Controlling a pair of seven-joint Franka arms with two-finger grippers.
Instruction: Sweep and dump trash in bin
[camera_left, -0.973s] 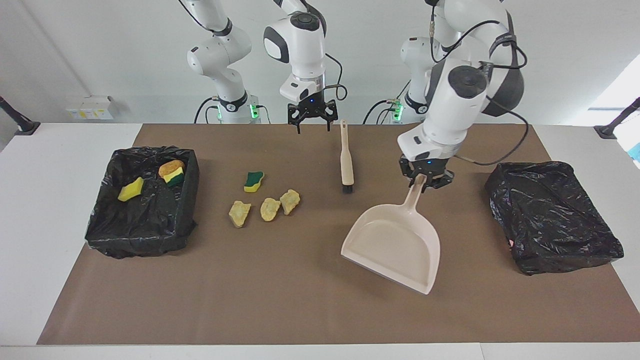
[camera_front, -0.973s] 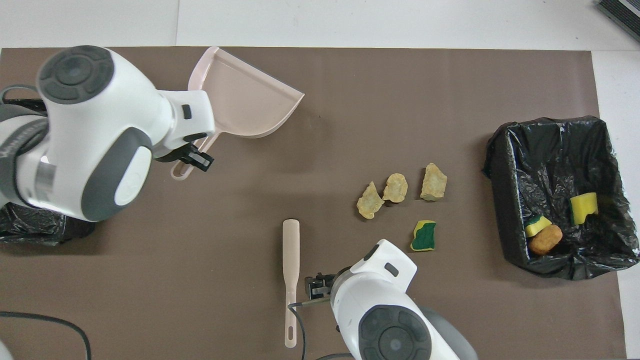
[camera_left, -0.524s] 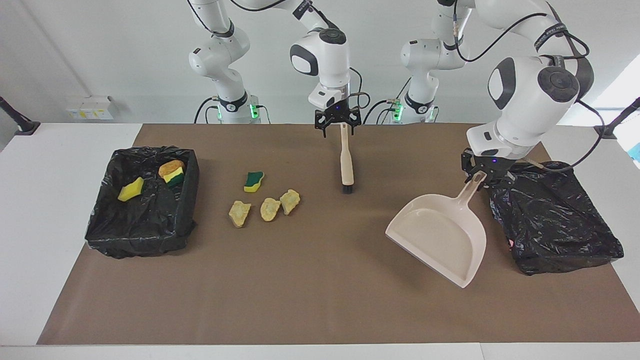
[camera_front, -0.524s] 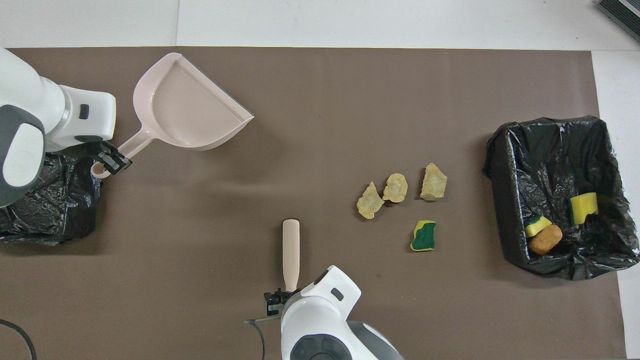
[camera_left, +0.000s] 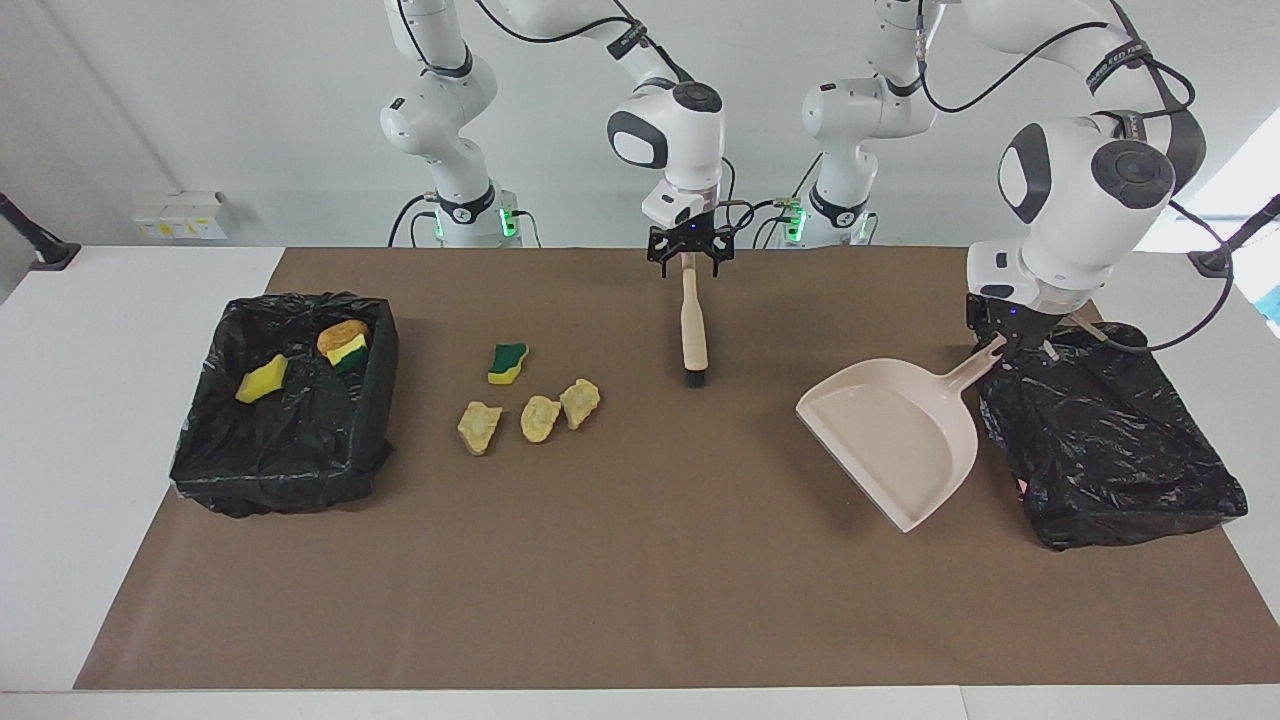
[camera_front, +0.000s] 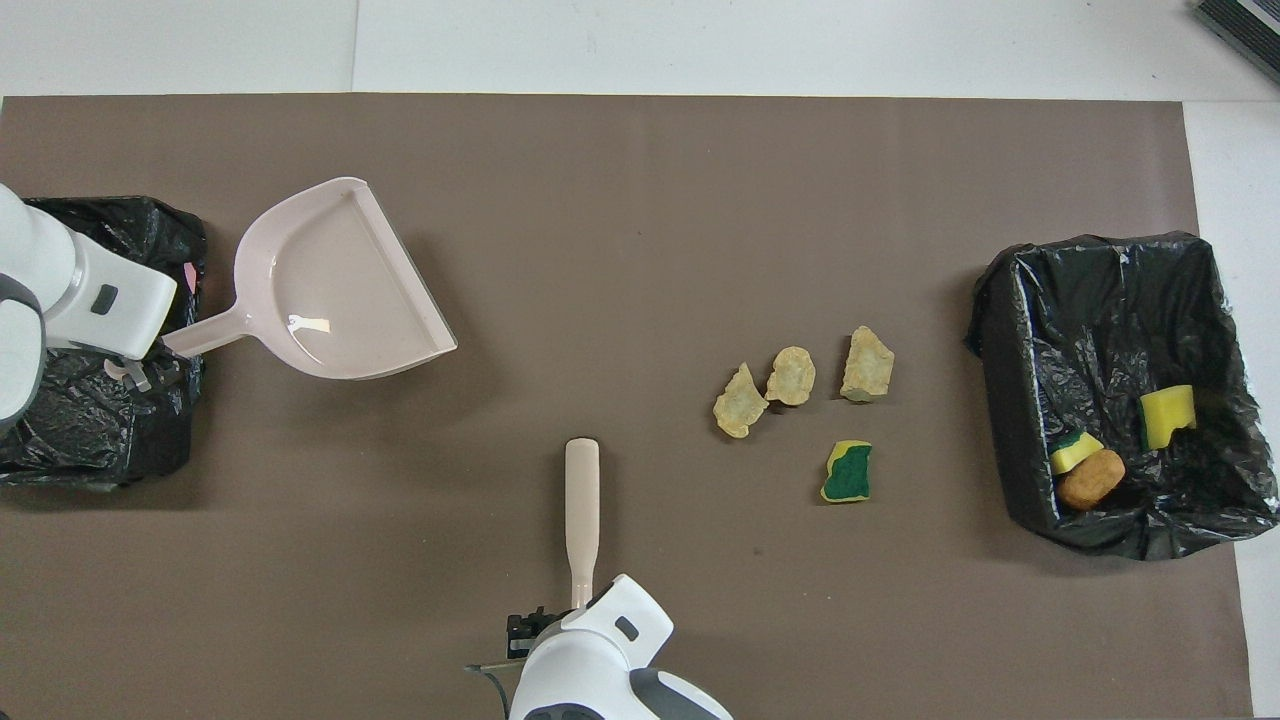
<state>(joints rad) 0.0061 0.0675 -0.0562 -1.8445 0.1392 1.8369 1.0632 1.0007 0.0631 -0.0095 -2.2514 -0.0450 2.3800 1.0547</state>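
While the dustpan (camera_left: 895, 440) is gripped at its handle by the left hand (camera_left: 1008, 345), the brush (camera_left: 692, 320) lies lengthwise under the right hand (camera_left: 687, 262), fingers spread; scraps (camera_left: 530, 415) lie mid-counter, toward the right arm's edge.

No text, label, brand, number or sign is showing legibly in either view — nothing can be read on any surface.
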